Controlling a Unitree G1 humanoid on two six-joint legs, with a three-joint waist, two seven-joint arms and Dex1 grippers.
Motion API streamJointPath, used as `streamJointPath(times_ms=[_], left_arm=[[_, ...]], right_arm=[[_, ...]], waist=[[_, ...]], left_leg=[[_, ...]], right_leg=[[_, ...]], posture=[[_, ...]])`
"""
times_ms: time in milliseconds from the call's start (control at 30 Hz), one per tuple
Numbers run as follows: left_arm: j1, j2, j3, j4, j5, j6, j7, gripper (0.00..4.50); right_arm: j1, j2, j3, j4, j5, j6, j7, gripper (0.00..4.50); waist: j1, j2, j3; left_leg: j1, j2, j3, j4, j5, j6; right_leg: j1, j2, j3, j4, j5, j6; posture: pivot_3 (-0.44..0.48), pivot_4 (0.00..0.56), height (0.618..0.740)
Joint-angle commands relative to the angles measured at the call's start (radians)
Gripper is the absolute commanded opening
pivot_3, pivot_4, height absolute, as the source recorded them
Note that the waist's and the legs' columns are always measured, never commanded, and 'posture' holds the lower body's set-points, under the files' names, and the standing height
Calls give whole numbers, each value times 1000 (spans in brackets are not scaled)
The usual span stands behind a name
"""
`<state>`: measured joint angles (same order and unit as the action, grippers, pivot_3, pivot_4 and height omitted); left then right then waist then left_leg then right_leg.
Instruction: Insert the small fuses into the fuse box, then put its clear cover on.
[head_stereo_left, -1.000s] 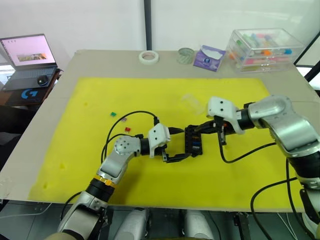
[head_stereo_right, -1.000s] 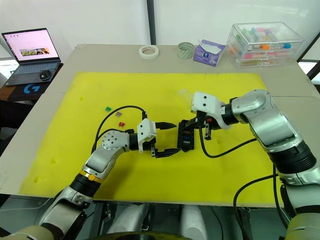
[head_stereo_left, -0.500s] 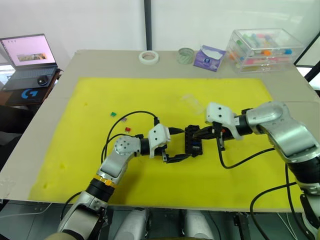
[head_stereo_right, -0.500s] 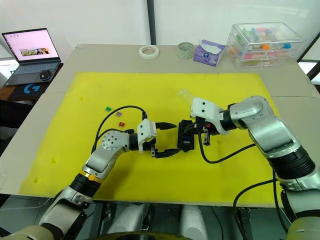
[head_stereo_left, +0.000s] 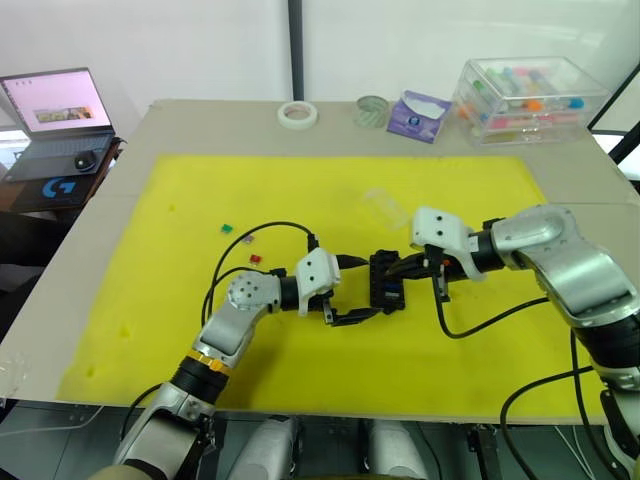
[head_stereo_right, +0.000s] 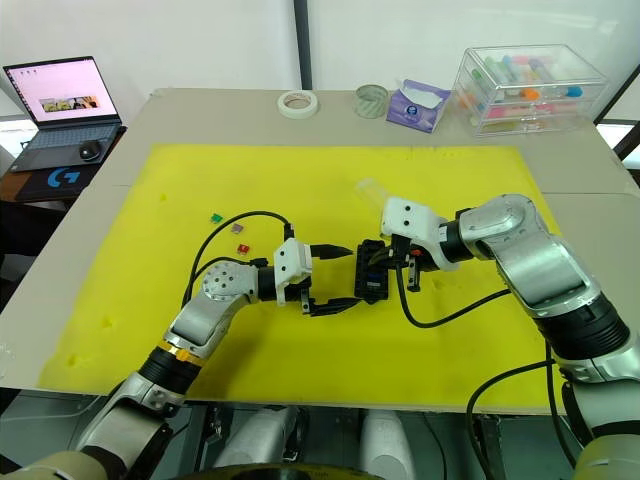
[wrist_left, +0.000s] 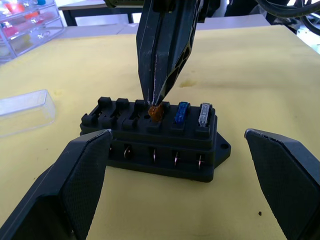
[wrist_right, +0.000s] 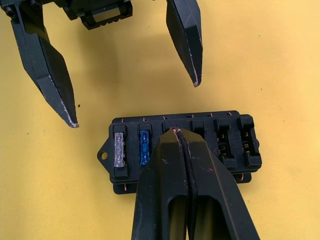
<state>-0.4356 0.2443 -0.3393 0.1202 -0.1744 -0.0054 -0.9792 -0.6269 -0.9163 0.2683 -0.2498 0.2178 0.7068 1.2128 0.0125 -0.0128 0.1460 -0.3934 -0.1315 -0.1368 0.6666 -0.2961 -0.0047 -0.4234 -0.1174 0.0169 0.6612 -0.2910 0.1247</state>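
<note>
Yellow foam mat over a grey tabletop, white wall behind. Item one: small black rectangular plastic fuse box with a row of slots on top, lying near the mat's middle, between the two grippers. Slots filled, per the wrist views: one grey blade fuse at the end slot, one blue blade fuse next to it, one orange blade fuse in the third slot; the others stand open. Item two: right gripper, black fingers pressed together on the orange blade fuse, tips directly over the fuse box and touching the fuse at its slot. Item three: left gripper, fingers spread wide, holding nothing, one finger to either side of the fuse box's near end, apart from it. Item four: small transparent rectangular plastic cover, lying on the mat beyond the fuse box, apart from both grippers. Loose stock on the mat to the robot's left, well apart from the box: one green fuse, one red fuse, and one pale fuse between them. Far edge of table: white tape roll, round glass jar, purple tissue pack, large clear lidded storage case of coloured tubes. Open laptop on a side stand at left.
</note>
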Motion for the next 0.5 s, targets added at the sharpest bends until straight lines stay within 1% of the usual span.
streamJointPath(times_ms=[33, 500], left_arm=[[-2, 1, 6, -24, 1, -10, 2, 4500], [-2, 7, 9, -26, 0, -5, 6, 4500]], right_arm=[[-4, 4, 4, -3, -8, -25, 1, 13], [11, 10, 41, 21, -41, -58, -4, 13]], waist=[[0, 0, 0], [0, 0, 0]], left_leg=[[0, 0, 0, 0, 0, 0], [0, 0, 0, 0, 0, 0]], right_leg=[[0, 0, 0, 0, 0, 0], [0, 0, 0, 0, 0, 0]], posture=[[0, 150, 740], [0, 150, 740]])
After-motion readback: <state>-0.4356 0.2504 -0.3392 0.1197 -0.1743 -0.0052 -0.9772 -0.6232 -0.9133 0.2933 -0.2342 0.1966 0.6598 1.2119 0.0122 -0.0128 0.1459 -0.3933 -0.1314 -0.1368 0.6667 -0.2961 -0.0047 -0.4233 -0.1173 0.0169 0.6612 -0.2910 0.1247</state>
